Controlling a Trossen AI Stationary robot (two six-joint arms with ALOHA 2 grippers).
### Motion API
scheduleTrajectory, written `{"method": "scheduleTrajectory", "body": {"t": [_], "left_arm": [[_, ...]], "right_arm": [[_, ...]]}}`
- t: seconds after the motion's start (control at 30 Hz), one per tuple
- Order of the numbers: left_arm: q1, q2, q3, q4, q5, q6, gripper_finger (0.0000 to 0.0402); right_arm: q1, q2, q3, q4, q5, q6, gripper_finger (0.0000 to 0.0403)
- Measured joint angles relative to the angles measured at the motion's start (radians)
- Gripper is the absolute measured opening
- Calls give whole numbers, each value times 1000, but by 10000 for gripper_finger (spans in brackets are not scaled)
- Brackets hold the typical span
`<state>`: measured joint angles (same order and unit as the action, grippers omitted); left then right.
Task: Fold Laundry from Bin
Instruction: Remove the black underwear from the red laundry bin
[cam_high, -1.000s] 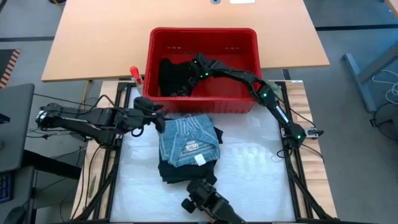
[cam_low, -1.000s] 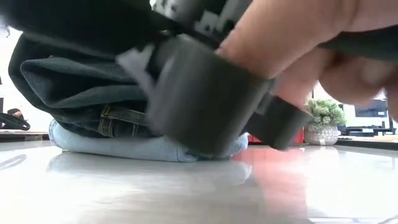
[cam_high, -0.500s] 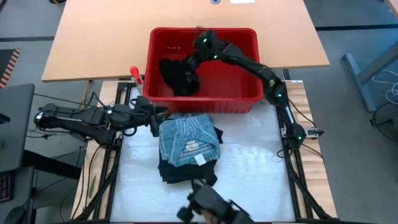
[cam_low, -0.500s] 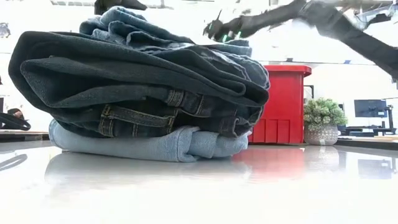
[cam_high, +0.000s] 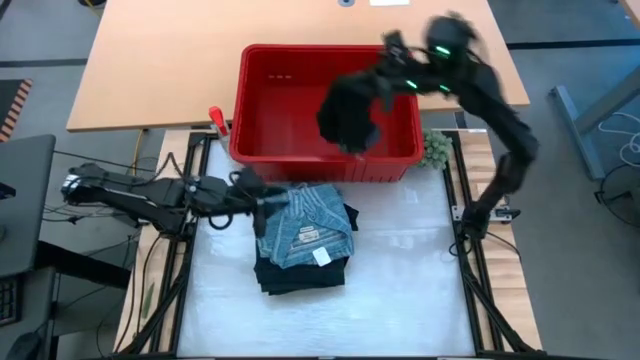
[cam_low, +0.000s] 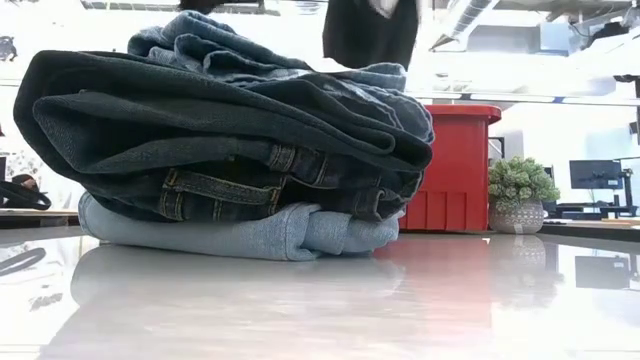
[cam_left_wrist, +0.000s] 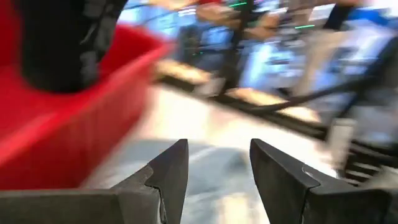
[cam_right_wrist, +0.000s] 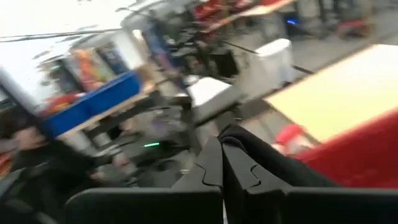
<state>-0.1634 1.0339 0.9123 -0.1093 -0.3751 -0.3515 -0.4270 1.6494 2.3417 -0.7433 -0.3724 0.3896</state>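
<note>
Laundry comes in two lots here. A black garment (cam_high: 349, 112) hangs in the air over the right half of the red bin (cam_high: 268, 90), clamped at its top in the right pincer (cam_high: 392, 62), whose fingers are pressed together on the cloth; in the right wrist view the dark fabric (cam_right_wrist: 273, 167) runs out from between the closed fingers. From the low view the same garment (cam_low: 368, 30) dangles well above the bin's rim (cam_low: 462, 113). The bin's floor shows bare red on its left side. Just in front of the bin, on the white-covered counter (cam_high: 400, 290), sits a folded stack (cam_high: 303, 240): denim-blue on top, dark pieces under it, and in the low view a light blue layer (cam_low: 240, 238) at the bottom. The left pincer (cam_high: 262, 203) is raised at the stack's left edge, fingers apart with nothing between them. A small green fuzzy lump (cam_high: 435, 149) rests by the bin's right front corner.
</note>
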Motion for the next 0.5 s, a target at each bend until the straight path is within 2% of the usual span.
{"method": "scheduleTrajectory", "body": {"t": [0.13,0.2,0.33,0.5], "left_arm": [[-68,94,0,245,161,61,160],[-107,147,0,373,183,68,160],[-172,260,0,546,114,25,160],[-258,436,8,822,-38,-35,160]], "right_arm": [[203,-114,0,-93,105,-19,16],[328,-160,0,-145,164,-28,17],[631,-228,-3,-257,381,-28,17],[1027,-261,-48,-354,789,5,18]]}}
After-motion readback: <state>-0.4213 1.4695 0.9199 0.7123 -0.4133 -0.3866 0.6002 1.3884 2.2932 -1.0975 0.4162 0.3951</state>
